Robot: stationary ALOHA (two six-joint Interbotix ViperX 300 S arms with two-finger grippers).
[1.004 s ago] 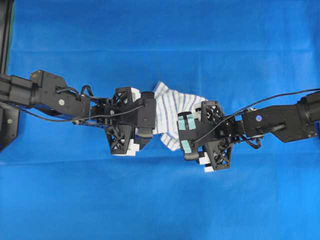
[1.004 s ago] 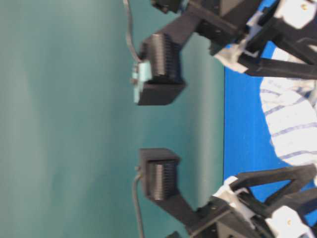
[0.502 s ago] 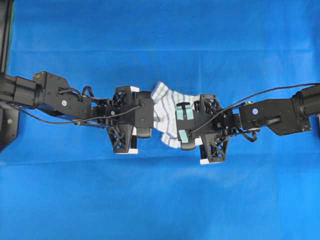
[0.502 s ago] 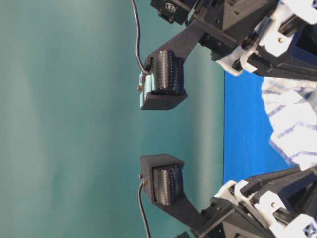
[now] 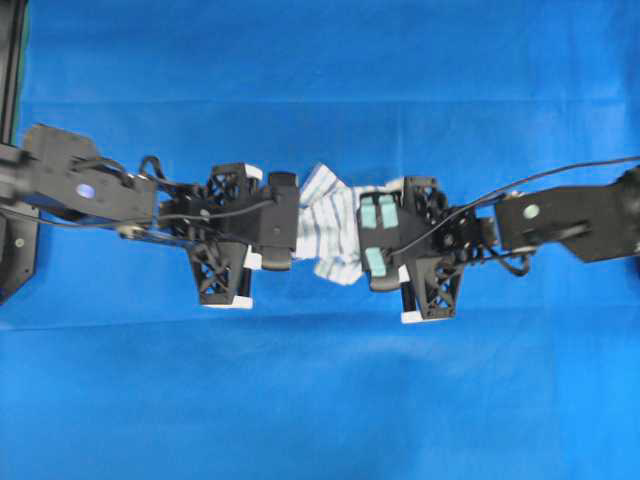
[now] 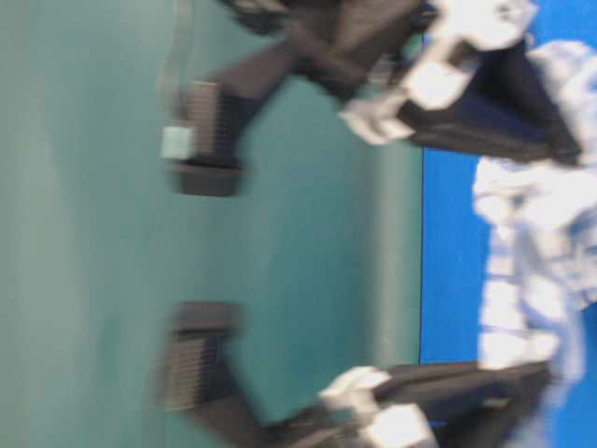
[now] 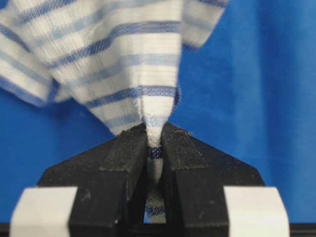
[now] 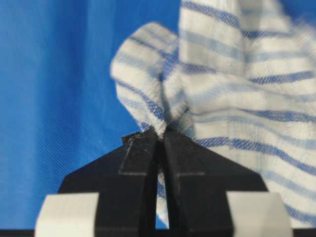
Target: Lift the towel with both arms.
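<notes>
Holding: one striped towel [image 5: 330,232], stretched between my two arms above the blue tablecloth [image 5: 320,400]. My left gripper [image 7: 154,140] clamped on its left edge; my right gripper [image 8: 159,134] pinching its right edge.

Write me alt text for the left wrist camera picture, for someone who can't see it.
The left gripper, two black fingers with white blocks at their base, is shut on a pinched fold of the white cloth towel with thin blue stripes. The towel fans out above the fingertips, over a plain blue tablecloth.
</notes>
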